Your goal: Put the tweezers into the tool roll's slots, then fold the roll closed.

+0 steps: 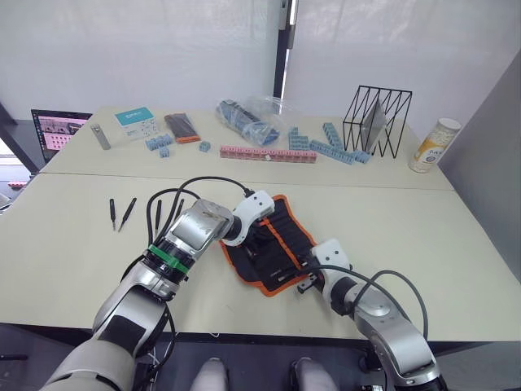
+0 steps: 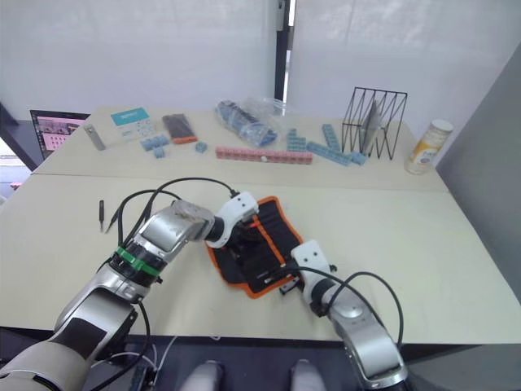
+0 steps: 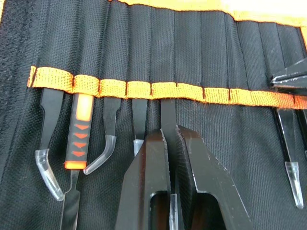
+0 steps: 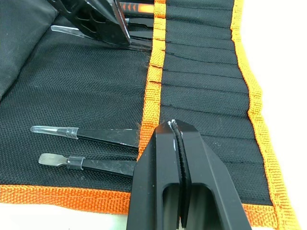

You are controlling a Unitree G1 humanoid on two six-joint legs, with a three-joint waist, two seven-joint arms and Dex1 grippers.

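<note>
The tool roll point(image 1: 285, 224) lies open on the near table, black with orange edging. My left gripper point(image 3: 173, 132) hovers over its middle, shut on one black pair of tweezers point(image 3: 168, 108) whose end sits under the orange stripe point(image 3: 115, 87) in one of the slots point(image 3: 211, 57). Other tools stand in neighbouring slots, among them an orange-handled one point(image 3: 82, 129). My right gripper point(image 4: 175, 125) is shut, its tips resting on the orange stripe near the roll's near right corner. Several loose tweezers point(image 1: 128, 213) lie on the table left of the roll.
On the far table are a row of pink blocks point(image 1: 269, 153), blue blocks point(image 1: 334, 147), a plastic bag point(image 1: 252, 118), a black wire rack point(image 1: 376, 120), a can point(image 1: 434, 145), a small black-and-orange case point(image 1: 181, 127) and a laptop point(image 1: 57, 130).
</note>
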